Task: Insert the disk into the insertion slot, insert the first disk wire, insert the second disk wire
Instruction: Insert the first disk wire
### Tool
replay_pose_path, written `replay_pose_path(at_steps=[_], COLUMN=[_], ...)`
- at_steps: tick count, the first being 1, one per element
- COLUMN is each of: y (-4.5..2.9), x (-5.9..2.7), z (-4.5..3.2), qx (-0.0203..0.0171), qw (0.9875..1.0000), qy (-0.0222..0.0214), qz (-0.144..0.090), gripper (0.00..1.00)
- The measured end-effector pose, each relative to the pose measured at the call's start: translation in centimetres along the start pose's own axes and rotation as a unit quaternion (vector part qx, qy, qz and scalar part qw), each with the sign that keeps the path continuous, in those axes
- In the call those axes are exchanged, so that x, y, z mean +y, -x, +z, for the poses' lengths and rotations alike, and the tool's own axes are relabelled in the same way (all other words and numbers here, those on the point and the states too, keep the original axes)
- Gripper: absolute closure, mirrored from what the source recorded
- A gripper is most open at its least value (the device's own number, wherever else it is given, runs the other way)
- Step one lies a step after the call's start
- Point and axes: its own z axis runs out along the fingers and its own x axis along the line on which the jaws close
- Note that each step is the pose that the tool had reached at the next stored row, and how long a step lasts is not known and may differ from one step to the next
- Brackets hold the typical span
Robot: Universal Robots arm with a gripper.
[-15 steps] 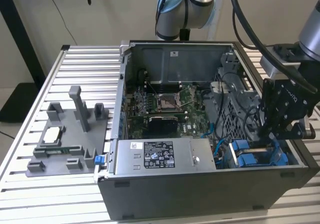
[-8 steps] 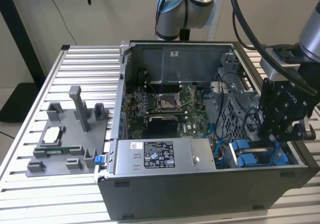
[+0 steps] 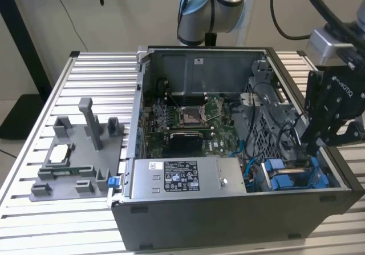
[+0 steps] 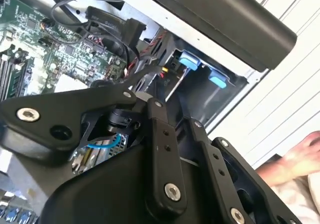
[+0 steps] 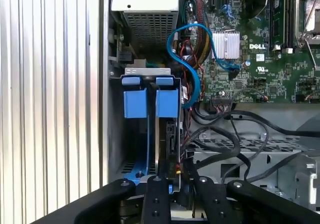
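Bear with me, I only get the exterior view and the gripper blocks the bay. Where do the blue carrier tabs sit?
Observer: In the first wrist view, two blue tabs stand side by side at the insertion slot's end far from the gripper.
Operator: Any cable nearby?
Observer: A blue cable runs from beside the motherboard's silver heatsink and loops over to the tabs.
Operator: Anyone close?
Observer: In the second wrist view, a person's hand is beside the case, over the slatted table.

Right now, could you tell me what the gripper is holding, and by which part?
Cannot be told; the gripper sits by the disk inside the case.
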Motion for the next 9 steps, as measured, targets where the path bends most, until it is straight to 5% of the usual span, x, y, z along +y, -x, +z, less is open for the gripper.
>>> replay_pose_path(at_steps=[4,9], y=[0.11,0.65], x=[0.07,0.00], z=[-1.28,-1.60], qx=[0.0002,0.0001], qw=[1.0000,1.0000], qy=[0.0000,-0.0023], qz=[0.000,0.000], gripper=[0.00,0.00])
